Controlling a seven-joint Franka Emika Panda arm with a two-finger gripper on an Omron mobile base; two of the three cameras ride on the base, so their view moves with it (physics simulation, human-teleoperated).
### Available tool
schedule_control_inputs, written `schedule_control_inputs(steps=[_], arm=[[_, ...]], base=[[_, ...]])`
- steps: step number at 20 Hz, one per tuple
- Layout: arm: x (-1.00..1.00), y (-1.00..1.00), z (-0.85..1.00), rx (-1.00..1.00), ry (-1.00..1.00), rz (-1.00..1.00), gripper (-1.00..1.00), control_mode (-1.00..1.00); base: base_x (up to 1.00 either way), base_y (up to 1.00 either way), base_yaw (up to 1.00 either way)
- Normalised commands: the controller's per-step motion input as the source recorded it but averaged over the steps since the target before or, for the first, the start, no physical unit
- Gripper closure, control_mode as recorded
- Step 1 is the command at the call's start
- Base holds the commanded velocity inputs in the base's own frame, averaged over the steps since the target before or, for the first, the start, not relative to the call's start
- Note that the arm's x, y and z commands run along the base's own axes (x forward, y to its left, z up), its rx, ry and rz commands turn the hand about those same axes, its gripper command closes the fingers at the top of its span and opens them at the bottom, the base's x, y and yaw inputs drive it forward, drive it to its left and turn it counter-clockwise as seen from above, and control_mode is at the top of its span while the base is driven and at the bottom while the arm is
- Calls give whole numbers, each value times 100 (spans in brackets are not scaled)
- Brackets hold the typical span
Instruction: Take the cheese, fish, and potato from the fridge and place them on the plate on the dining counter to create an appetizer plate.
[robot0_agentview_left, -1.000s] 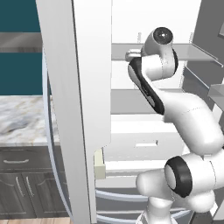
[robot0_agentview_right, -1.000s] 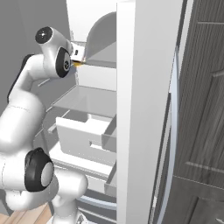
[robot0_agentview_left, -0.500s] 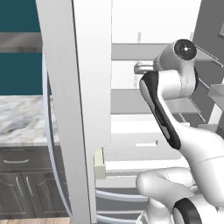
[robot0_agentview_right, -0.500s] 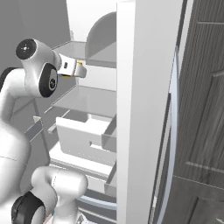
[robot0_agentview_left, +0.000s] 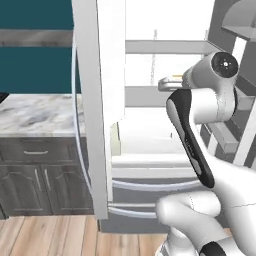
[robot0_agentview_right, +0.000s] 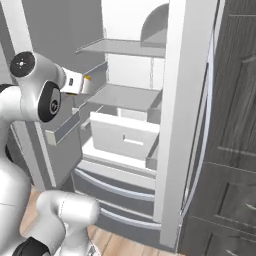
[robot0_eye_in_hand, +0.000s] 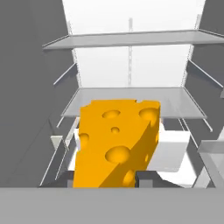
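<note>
An orange-yellow cheese (robot0_eye_in_hand: 116, 144) wedge with holes sits between my gripper (robot0_eye_in_hand: 106, 178) fingertips (robot0_eye_in_hand: 146, 178), which are shut on it. The hand faces into the open fridge (robot0_eye_in_hand: 131, 103), whose grey shelves and white back wall lie behind the wedge. From the left base view, my gripper (robot0_agentview_left: 167, 83) hangs in front of the fridge (robot0_agentview_left: 92, 125) opening at middle-shelf height, with a sliver of cheese (robot0_agentview_left: 176, 76) showing. In the right base view the gripper (robot0_agentview_right: 82, 84) is at the left of the fridge (robot0_agentview_right: 185, 100), a yellow edge of cheese (robot0_agentview_right: 88, 78) at its tip.
A white drawer (robot0_agentview_right: 125, 135) stands pulled out below the middle shelf. The open fridge door (robot0_agentview_left: 95, 75) stands left of the arm, with a marble-topped cabinet (robot0_agentview_left: 35, 112) beyond it. Tall dark cabinets (robot0_agentview_right: 235, 125) flank the fridge on the right.
The hand with the cheese has drawn back from the shelves, rightward in the left base view and leftward in the right. Both base views have shifted, so the base has moved.
</note>
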Motion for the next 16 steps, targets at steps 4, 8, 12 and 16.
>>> schedule_control_inputs(steps=[4, 8, 12, 16], arm=[[0, 0, 0, 0, 0, 0, 100, 100], [0, 0, 0, 0, 0, 0, 100, 100], [0, 0, 0, 0, 0, 0, 100, 100], [0, 0, 0, 0, 0, 0, 100, 100]], base=[[-100, 10, 0], [-100, 12, 1], [-100, 19, 2], [-100, 20, 5]])
